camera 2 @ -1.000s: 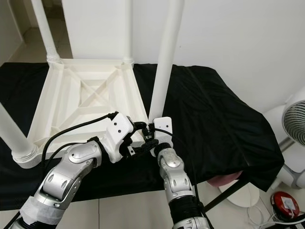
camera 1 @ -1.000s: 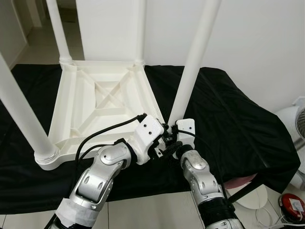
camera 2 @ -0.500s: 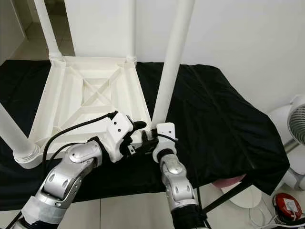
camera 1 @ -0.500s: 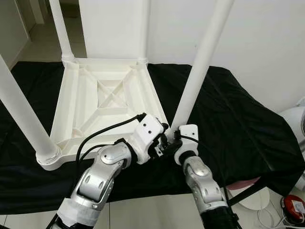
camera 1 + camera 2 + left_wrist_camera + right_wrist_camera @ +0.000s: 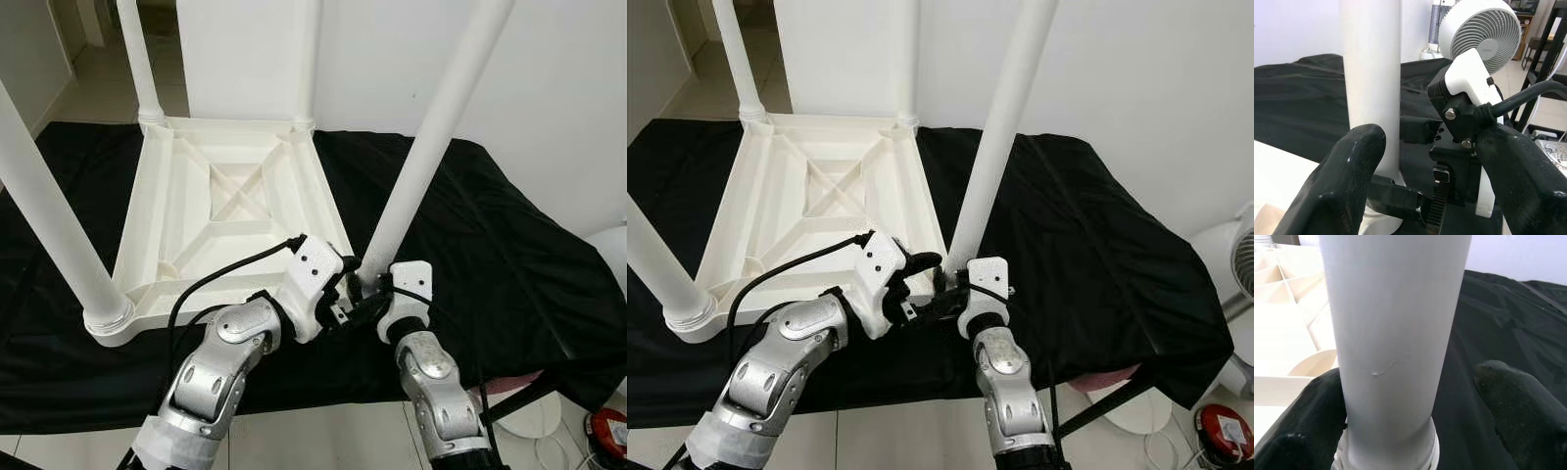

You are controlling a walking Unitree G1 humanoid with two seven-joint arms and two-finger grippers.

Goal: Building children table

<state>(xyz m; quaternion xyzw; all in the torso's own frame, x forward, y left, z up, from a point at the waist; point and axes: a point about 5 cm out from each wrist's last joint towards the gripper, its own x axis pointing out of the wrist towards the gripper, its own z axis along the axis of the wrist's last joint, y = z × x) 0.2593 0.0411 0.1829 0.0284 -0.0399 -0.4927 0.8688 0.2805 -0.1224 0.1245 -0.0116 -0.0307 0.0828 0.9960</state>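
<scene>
Your right pincer (image 5: 1415, 421) is spread around the base of the near table leg (image 5: 431, 147); your left pincer (image 5: 1435, 161) sits spread just beside it.

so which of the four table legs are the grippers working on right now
The near right leg, at the upturned tabletop's corner closest to the robot. The right gripper straddles its base and the left gripper is beside it; the other three legs stand untouched.

The upturned children table (image 5: 230, 211) and its legs (image 5: 431, 147) are plain white. The cloth (image 5: 509, 245) under it is black. The fan (image 5: 1481, 34) is white, and the gripper fingers (image 5: 1520, 404) are black.
</scene>
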